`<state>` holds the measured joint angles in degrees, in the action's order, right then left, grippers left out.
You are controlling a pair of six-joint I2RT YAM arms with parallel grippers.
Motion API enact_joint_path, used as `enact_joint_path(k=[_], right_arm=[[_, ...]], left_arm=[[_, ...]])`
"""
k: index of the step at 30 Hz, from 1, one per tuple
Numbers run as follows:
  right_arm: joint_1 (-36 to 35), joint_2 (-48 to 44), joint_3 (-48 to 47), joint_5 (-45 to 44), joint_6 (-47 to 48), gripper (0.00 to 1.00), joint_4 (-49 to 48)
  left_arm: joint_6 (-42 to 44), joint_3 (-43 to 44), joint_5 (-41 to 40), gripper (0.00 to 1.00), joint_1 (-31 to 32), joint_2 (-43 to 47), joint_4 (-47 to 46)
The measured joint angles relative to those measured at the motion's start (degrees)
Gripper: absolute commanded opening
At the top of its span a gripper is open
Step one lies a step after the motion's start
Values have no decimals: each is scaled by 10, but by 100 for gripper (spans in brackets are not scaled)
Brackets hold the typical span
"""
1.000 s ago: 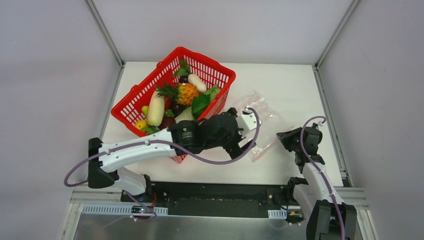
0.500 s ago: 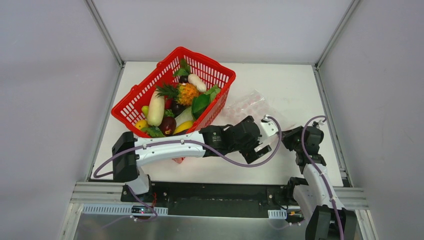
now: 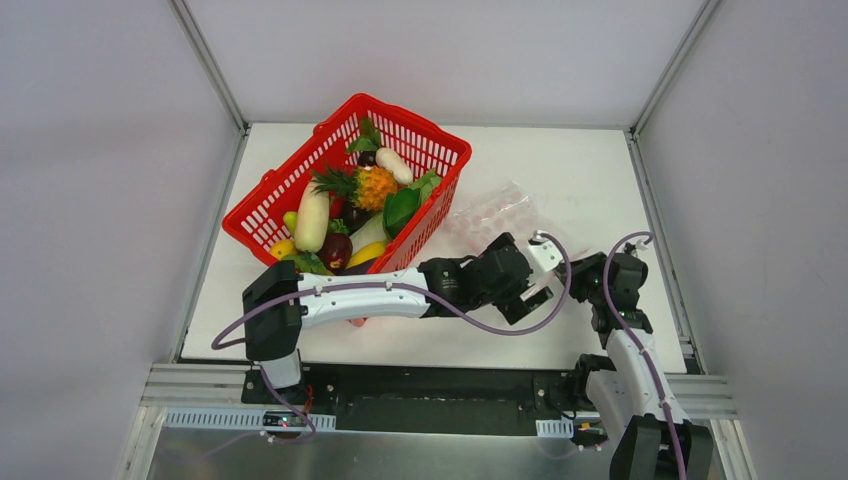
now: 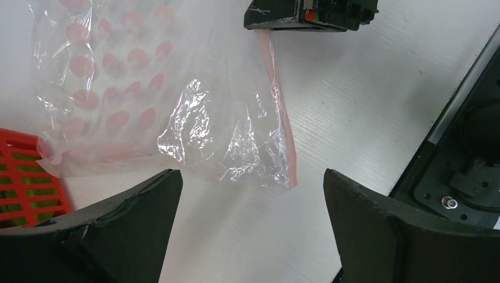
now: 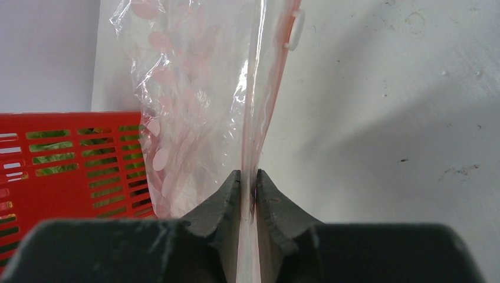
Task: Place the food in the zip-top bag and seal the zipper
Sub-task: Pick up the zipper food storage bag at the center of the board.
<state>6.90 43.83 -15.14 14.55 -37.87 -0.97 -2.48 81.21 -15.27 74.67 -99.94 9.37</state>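
Basket of red plastic mesh [image 3: 290, 175] is sitting on the white table [image 3: 580, 180], and every place below is being given from it.

- Toy food is lying inside the basket: a long white radish [image 3: 311, 218] by its left wall, a dark purple eggplant [image 3: 335, 245] and a curved yellow piece [image 3: 366, 253] at its near end, an orange pineapple [image 3: 376, 187] in its middle, a green leafy vegetable [image 3: 402, 208] against its right wall, and a second white radish [image 3: 393, 165] toward its far end.
- The left gripper [image 4: 250, 236] is hovering to the right of the basket. Its black fingers [image 4: 118, 236] are spreading wide apart and grasping nothing.
- The clear, floppy plastic zip-top bag with pink dots [image 4: 147, 88] is lying crumpled on the table just right of the basket. One corner is reaching the basket's wall.
- The thin pink zipper strip [image 4: 282, 130] is running along the bag edge facing away from the basket.
- The right gripper [image 5: 248, 194], farthest right of the basket, is pinching that pink strip between closed fingers.
- A small white slider tab [image 5: 295, 29] is sitting on the strip beyond the pinch.
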Motion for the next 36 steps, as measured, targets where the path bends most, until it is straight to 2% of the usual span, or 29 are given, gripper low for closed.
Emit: enact_joint_path(k=[11, 26, 28, 32, 36], right_arm=[[0, -1, 0, 29, -5, 17, 0], [0, -38, -13, 57, -17, 17, 20], [0, -38, -15, 59, -17, 17, 21], [0, -38, -21, 63, -17, 18, 28], [0, -39, -26, 64, -17, 18, 34]], left_arm=[[-10, -61, -3, 91, 0, -4, -52], [-13, -43, -23, 82, 0, -61, -65], [-16, -36, -34, 77, 0, -68, -63], [-27, -6, -61, 50, 0, -90, -50], [-32, 10, -65, 35, 0, -101, -39]])
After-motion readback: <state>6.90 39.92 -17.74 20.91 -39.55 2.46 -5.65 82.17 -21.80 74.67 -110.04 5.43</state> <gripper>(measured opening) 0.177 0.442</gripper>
